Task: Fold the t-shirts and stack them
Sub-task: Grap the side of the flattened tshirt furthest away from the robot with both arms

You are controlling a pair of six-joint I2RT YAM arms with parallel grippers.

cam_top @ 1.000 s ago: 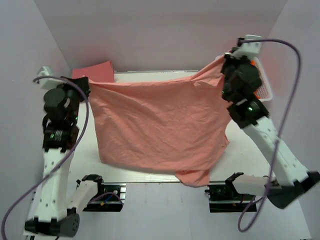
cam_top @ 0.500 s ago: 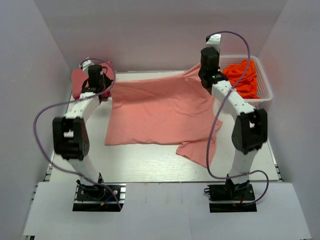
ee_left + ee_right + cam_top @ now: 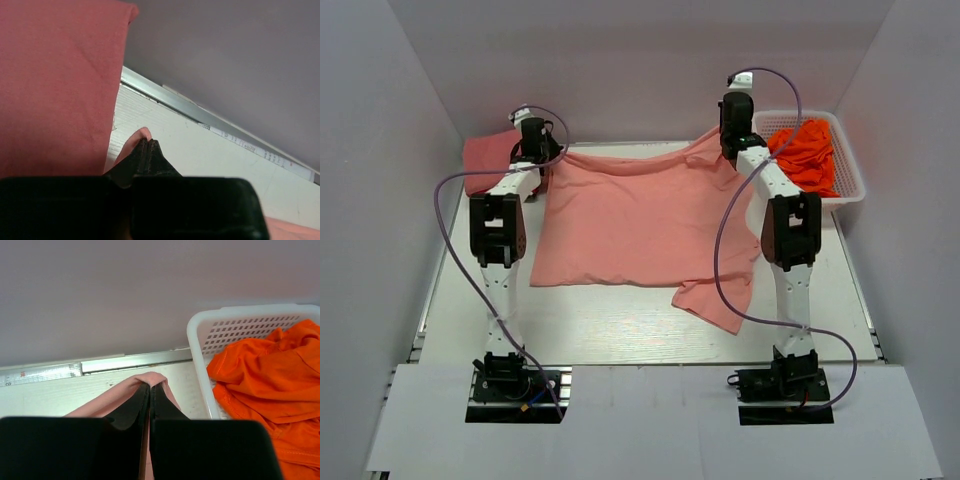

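A salmon pink t-shirt lies spread across the table, its far edge stretched between my two grippers and one sleeve trailing toward the front. My left gripper is shut on its far left corner; a fold of pink cloth pokes past the shut fingertips. My right gripper is shut on its far right corner, with pink cloth bunched at the tips. A folded rose pink t-shirt lies at the far left, and fills the left side of the left wrist view.
A white basket at the far right holds orange garments; it also shows in the right wrist view. The back wall and a metal rail lie just beyond both grippers. Grey walls close in both sides.
Both arms have stretched out toward the back wall, carrying the shirt from hanging in the air down onto the table. Its near part now lies spread, with the far edge still held up.
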